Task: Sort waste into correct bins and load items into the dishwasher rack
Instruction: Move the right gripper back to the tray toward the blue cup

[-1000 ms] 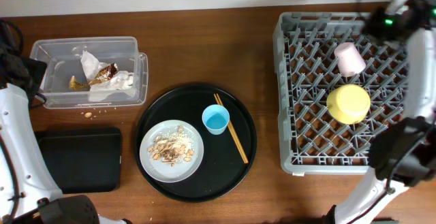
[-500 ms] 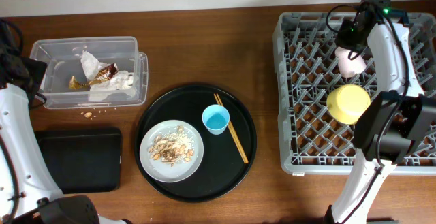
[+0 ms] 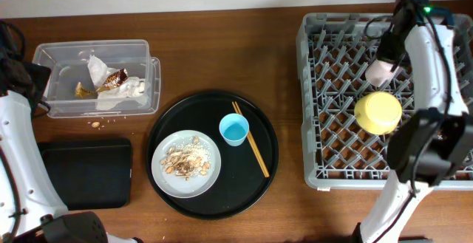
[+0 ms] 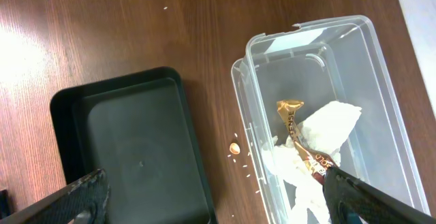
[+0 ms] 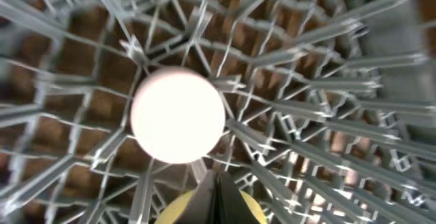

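Big square plastic rack [image 3: 332, 147], grey all over, criss-cross pattern. Small pink cup [image 3: 377, 73] and round yellow bowl [image 3: 378, 112], plain. Small blue cup [image 3: 234, 129], plain too. Big round tray [image 3: 222, 199], black. Wooden table [image 3: 222, 51], brown with darker streaks.

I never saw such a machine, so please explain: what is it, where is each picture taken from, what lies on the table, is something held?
It is a robot with two arms, each with a two-finger gripper. One picture looks down from above; two come from wrist cameras. On the table: a clear tub with paper and wrappers, a shallow black tray, a round black tray carrying a plate of crumbs, a blue cup and chopsticks, and a grey rack holding a pink cup and a yellow bowl. The left gripper is open, the right gripper shut above the pink cup; neither holds anything.
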Motion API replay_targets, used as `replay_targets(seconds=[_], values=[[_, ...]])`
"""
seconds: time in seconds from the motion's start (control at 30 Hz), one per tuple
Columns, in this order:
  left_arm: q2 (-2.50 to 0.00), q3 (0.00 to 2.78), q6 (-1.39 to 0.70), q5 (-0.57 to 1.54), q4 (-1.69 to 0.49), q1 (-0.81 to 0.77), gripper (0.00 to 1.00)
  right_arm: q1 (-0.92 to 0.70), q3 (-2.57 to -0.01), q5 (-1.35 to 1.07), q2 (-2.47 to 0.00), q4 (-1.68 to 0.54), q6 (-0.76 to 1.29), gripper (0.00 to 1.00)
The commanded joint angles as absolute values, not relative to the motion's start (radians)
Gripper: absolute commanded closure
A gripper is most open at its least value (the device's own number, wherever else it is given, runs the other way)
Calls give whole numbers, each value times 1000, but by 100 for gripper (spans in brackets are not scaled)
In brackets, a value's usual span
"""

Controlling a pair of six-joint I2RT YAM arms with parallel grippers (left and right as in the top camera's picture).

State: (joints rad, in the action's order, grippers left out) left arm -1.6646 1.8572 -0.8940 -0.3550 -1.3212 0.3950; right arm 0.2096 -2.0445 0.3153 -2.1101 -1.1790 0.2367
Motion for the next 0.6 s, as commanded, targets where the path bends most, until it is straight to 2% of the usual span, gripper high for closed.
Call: replay_targets(seconds=[0.0,0.1,0.2,0.3,0.33,0.37,0.43,0.53,0.57], values=[[-1670,1860,-900,-361,-1322,398,1,209,-2048,206,-1975,-1191,251,96],[-1670,1860,-900,-361,-1322,398,1,195,-2048,-102,-1871,-1215,236,96],[-1670,1860,-900,-361,-1322,398,1,100,-2048,-215,-1754,-1283,212,94],[-1670,1860,-900,-361,-1322,398,1,-68,-2047,-229,-1723,-1387,183,61],[-1670,1860,-900,-361,-1322,398,1,-163,-2038,-229,-1736,-1419,183,55],[-1670,1860,-900,-361,-1322,398,1,-233,-2025,-229,-1745,-1419,184,53],[-1670,1860,-900,-361,-1322,398,1,-384,-2003,-229,-1783,-1392,184,29],[-1670,1860,-900,-361,-1322,398,1,-567,-1997,-228,-1874,-1363,184,23],[-1670,1860,-900,-361,-1322,398,1,-618,-1997,-228,-1915,-1344,184,12]])
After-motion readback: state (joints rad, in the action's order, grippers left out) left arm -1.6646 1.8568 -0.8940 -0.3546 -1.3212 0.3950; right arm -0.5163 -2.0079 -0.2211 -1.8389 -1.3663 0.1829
